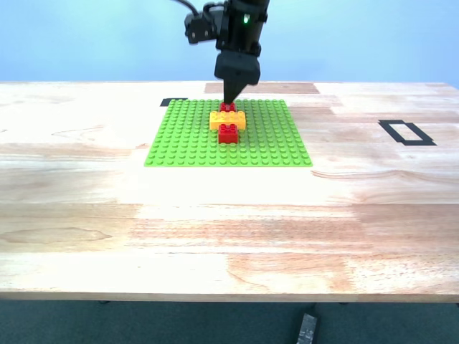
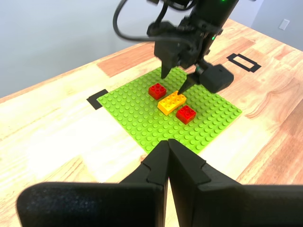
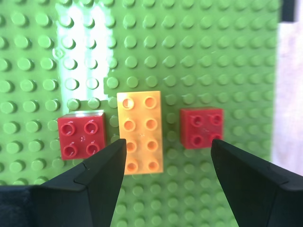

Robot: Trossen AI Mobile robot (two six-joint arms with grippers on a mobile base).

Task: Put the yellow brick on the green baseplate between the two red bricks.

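Second gripper [image 1: 229, 100] spread wide and poised over the bricks, empty, fingertips [image 3: 102, 163] hanging above the plate and touching nothing; one tip just above the far red brick in the exterior view. First gripper [image 2: 168, 146] pressed together, holding nothing, looking toward the plate from off to one side and not seen in the exterior view.

Across the exterior view from its left: bare wooden table [image 1: 72, 186]; then the green baseplate [image 1: 186, 143] lying flat, a black tape corner [image 1: 172, 102] at its far corner on that view's left. On the plate, near its far middle, the yellow brick [image 1: 228, 120] seated studs up between the two red bricks, one behind it [image 1: 227, 107] and one in front [image 1: 229, 133]. From above in the second wrist view, yellow brick [image 3: 140, 132] flanked by a red brick [image 3: 81, 135] on one side and another [image 3: 202, 126] on the other, narrow strips of green between them, none touching. Farther toward the exterior view's right, a black tape rectangle [image 1: 406, 132] outlined on the table, well apart from the plate.
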